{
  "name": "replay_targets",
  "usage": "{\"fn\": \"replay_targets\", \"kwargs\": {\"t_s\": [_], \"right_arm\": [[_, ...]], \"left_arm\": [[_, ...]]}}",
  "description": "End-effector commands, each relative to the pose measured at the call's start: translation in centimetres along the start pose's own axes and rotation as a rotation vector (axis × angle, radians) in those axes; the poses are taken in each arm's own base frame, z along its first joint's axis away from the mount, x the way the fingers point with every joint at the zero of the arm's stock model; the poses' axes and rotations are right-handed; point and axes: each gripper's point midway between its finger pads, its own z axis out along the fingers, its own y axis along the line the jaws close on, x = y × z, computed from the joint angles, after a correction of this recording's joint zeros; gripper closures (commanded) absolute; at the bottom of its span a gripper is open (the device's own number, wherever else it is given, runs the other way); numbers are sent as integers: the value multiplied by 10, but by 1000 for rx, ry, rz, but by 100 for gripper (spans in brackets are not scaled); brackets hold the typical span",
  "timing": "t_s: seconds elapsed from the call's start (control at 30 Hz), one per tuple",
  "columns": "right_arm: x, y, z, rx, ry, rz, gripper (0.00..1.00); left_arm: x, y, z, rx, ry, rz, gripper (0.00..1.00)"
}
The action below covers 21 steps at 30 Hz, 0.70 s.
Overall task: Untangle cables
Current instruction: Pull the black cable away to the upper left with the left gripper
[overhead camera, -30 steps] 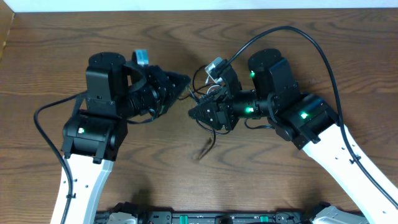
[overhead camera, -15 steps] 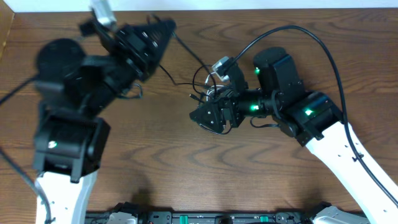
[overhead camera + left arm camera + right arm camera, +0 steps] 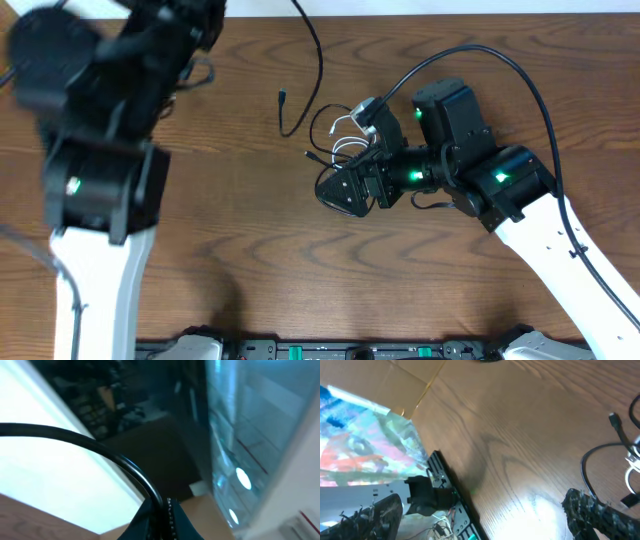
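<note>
Brown wood-grain table [image 3: 230,240] fills the overhead view. At the top left corner the left arm [image 3: 95,150] is a blur, and its pincer cannot be made out from this view. A black cable [image 3: 319,60] comes in from the top edge, curves down toward mid-table and doubles back up to a small plug. Just to its right sit the second black cable [image 3: 316,122], in loose loops, and the short white cable [image 3: 345,140]. Both lie beside the wrist of the right gripper [image 3: 328,190], which hovers high over bare wood.

From the left wrist view, the left gripper [image 3: 162,512] is clenched on the black cable [image 3: 100,445]. The cable arcs away to the left in front of a dim, blurred room.

In the right wrist view, the two fingers [image 3: 370,515] are spread wide with nothing between them, above the table [image 3: 520,435]. At the right edge lie the second black cable [image 3: 590,457] and a bit of the white cable [image 3: 631,462], both clear of the fingers.
</note>
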Motion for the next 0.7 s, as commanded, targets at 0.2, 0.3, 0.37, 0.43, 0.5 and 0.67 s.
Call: {"fn": "replay_targets", "kwargs": {"t_s": [0.2,0.3,0.37,0.43,0.5,0.67], "right_arm": [[7,-23,-5,134,13,13,1],[10,-27,-4,147,24,7,1],[13,-31,-5,172,33,14,1],[15,-36,-6,199,38,20,1],[15,-42,-6,229,38,23,1],[16,-47,-7,259,39,21,1]], "left_arm": [[-23,49,83,60,-88,1,92],[-35,66,104,86,-158,-33,93],[-44,79,113,83,-201,-31,92],[-52,101,120,41,-229,-31,93],[-63,133,125,-41,-239,50,93],[-91,228,118,-342,-240,252,92]]}}
